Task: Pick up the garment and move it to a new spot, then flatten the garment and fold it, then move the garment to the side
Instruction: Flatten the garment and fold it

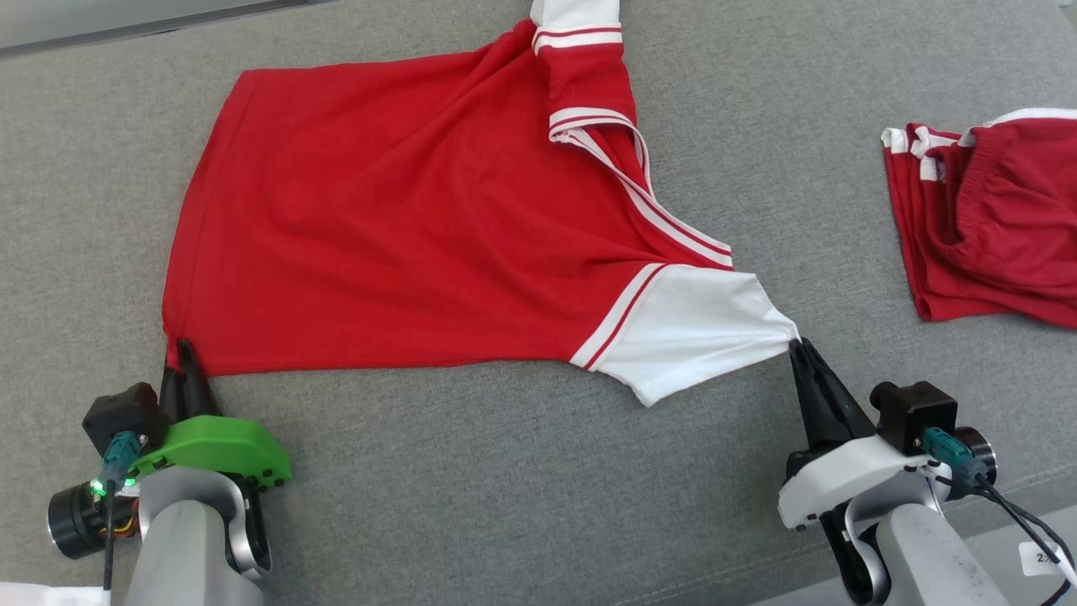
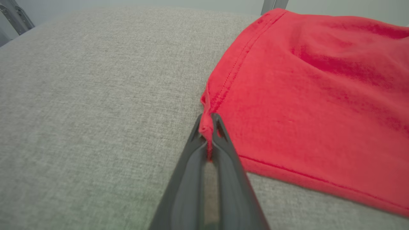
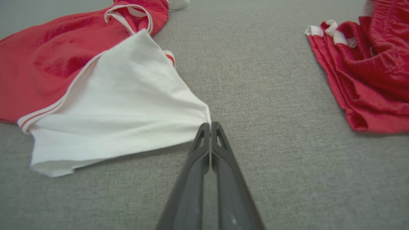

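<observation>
Fabric of the red jersey [image 1: 404, 227], spread on the grey counter [image 1: 471, 471], looks light and limp, best held at corners: the left gripper [image 1: 183, 353] has its jaws clamped on the hem corner [image 2: 207, 126], the right gripper [image 1: 799, 349] on the white sleeve [image 1: 698, 328] tip.

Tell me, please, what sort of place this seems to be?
Likely a robot garment-folding workstation, though I can't be sure: a broad grey fabric-covered surface, a red jersey with white sleeves spread on it, and crumpled red shorts lying at its right.
</observation>
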`<state>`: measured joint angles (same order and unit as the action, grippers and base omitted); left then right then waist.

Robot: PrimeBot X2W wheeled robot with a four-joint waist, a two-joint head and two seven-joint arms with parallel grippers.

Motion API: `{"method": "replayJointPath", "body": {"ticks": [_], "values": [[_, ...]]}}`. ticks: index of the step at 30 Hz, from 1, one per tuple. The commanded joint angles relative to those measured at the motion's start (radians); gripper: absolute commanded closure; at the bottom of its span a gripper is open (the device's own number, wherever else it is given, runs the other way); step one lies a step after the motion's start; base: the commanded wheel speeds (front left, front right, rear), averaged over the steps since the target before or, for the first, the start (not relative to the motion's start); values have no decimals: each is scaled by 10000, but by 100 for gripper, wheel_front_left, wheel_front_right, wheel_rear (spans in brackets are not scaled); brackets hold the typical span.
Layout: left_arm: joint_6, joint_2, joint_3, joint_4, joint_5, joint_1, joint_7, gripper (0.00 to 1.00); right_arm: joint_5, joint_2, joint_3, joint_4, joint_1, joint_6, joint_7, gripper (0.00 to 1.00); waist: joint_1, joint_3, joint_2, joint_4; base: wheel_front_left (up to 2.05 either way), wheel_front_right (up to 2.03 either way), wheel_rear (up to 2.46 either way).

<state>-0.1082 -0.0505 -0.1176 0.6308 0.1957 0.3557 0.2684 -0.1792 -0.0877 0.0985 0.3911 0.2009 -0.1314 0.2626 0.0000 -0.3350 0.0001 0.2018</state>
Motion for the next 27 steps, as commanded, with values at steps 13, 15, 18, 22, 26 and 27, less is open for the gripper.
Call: {"method": "replayJointPath", "body": {"ticks": [13, 15, 18, 22, 26, 27], "values": [[198, -22, 616, -1892, 307, -1017, -48, 100, -1406, -109, 677, -2111, -204, 14, 29, 100, 0, 1337, -1, -507, 0, 0, 0], [293, -24, 600, -2091, 223, -1052, -48, 100, -1611, -115, 690, -2362, -210, 12, 29, 100, 0, 1608, -1, -537, 0, 0, 0], [446, -22, 598, -2388, 97, -1056, -48, 100, -1784, -188, 712, -2744, -46, 12, 29, 100, 0, 2034, -1, -584, 0, 0, 0], [669, -25, 534, -2766, -23, -827, -47, 100, -1917, -313, 627, -3186, 322, 11, 29, 100, 0, 2538, -1, -635, 0, 0, 0], [890, -24, 495, -3146, -134, -529, -48, 100, -1883, -547, 409, -3586, 819, 11, 29, 100, 0, 2922, -1, -729, 0, 0, 0], [925, -24, 504, -3179, -189, -467, -48, 100, -1849, -590, 349, -3660, 938, 11, 29, 100, 0, 2970, -1, -751, 0, 0, 0]]}}
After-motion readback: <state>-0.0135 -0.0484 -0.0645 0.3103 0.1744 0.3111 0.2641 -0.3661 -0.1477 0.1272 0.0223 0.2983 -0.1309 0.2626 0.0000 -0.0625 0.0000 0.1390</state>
